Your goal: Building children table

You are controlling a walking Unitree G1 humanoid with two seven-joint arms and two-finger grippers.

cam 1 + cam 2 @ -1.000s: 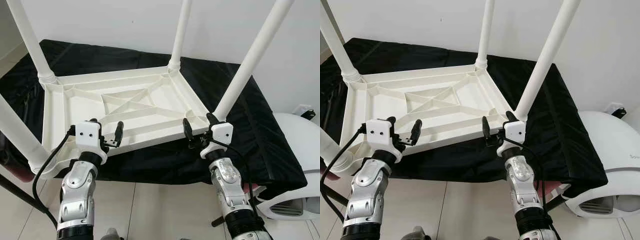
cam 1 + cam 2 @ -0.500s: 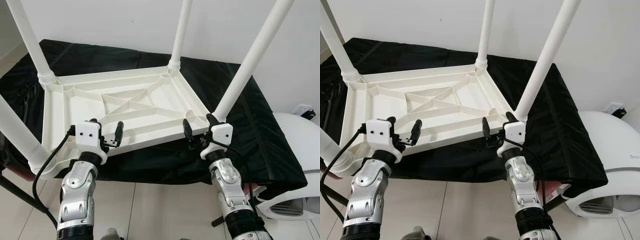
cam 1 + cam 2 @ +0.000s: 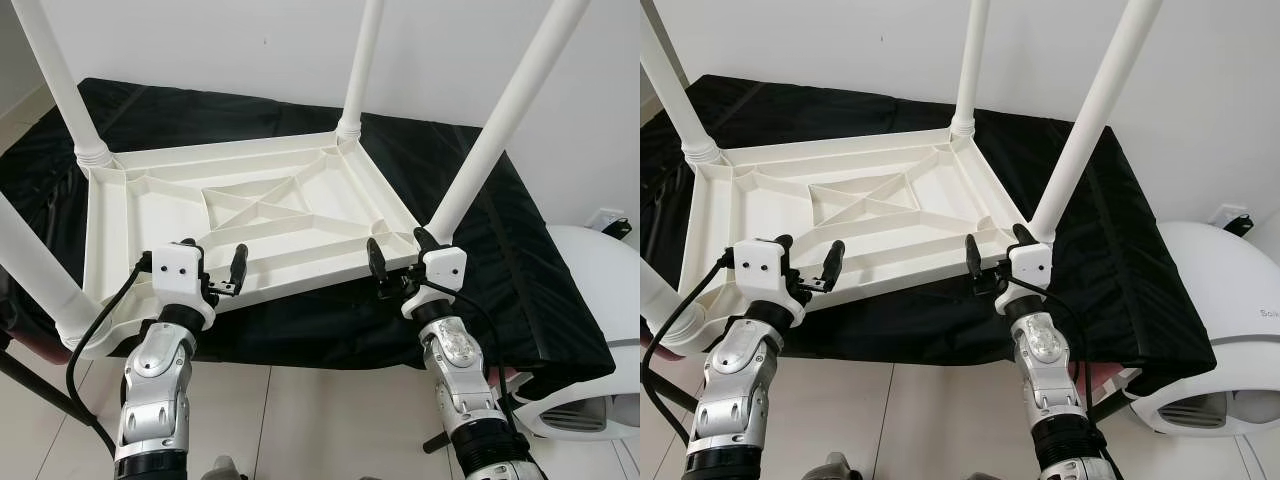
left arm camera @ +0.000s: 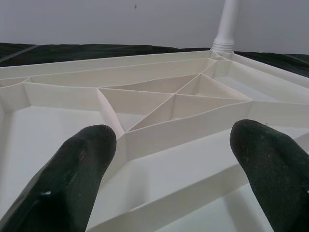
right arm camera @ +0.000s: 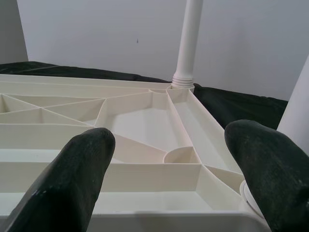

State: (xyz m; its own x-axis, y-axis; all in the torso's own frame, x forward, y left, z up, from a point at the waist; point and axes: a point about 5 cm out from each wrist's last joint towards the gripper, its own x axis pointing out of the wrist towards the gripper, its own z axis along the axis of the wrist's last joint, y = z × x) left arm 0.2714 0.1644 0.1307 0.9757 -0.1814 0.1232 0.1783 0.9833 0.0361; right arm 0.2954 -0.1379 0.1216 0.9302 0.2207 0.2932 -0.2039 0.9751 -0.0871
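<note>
black fingers come first: the left gripper (image 3: 212, 268) sits at the near edge of the upturned children table (image 3: 250, 215), toward its near-left part, its two fingers spread wide and closing on nothing. the right gripper (image 3: 397, 262) hovers at the near-right corner, also spread wide and empty, just beside the base of the near-right leg (image 3: 505, 115). in the wrist views the fingers of both frame the ribbed underside, and whether a fingertip actually touches the rim cannot be told.

white plastic makes up the table itself, which lies upside down on a desk covered by a black cloth (image 3: 470, 200), its near edge lying mostly a little back from the cloth's front. the near-left leg (image 3: 35, 275) sits in its corner socket and runs out of view to the left. beyond the crossed ribs, the far-left leg (image 3: 60, 85) stands in its threaded collar, and the far-right leg (image 3: 358, 70) stands in its own at the back corner.

by that count all four legs look fitted, so the assembly seems mostly finished. how tight each leg is seated cannot be judged. what is left, most likely, is to take hold of the frame on both sides, turn it over and stand it on its legs on the tiled floor (image 3: 300, 410).

off to the right, past the desk, stands a rounded white appliance (image 3: 590, 300).
</note>
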